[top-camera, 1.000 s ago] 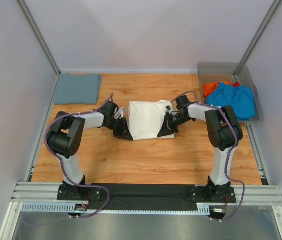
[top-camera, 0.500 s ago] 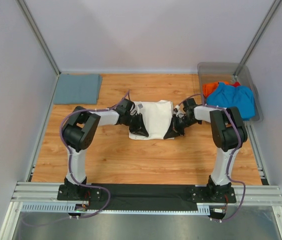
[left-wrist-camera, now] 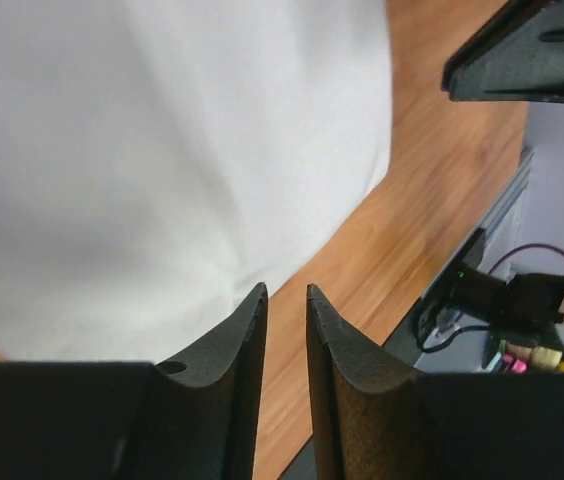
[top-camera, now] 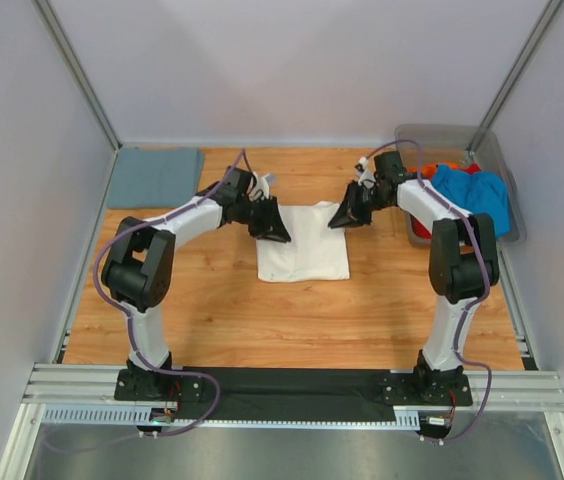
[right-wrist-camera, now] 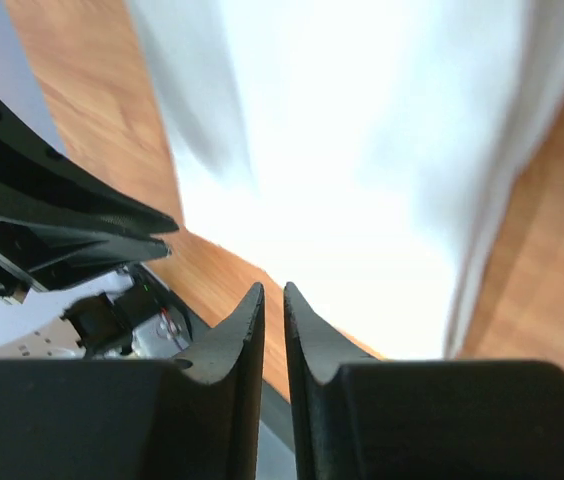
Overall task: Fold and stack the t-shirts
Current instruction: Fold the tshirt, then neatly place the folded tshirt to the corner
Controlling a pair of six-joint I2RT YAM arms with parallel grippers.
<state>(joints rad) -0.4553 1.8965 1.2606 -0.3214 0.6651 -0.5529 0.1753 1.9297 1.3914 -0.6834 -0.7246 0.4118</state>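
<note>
On the middle of the surface (top-camera: 212, 310): the cream-white t-shirt (top-camera: 304, 250) lies flat on the wood, folded into a rough rectangle.
Left claw (top-camera: 278, 234): at the shirt's far left corner. In its wrist view the two fingers stand a narrow slit apart with nothing between them; wood shows through the gap and white cloth fills the view ahead.
Right claw (top-camera: 340, 220): at the shirt's far right corner, pointing toward the left one. Its fingers are parted by a thin slit and pinch nothing, with white cloth below them.
Contact: neither claw touches the cloth.
Claws to each other: apart, with the shirt's far edge between them. Each shows as a black wedge in the other's wrist view.
Far left corner of the surface: a grey-blue t-shirt (top-camera: 157, 177) lies folded flat, well apart from the white one.
Far right edge: a clear grey bin (top-camera: 452, 132) holds a crumpled bright blue t-shirt (top-camera: 474, 196), with an orange-red t-shirt (top-camera: 419, 178) just beside it on the left.
Right arm: its forearm crosses in front of the bin's near left part.
</note>
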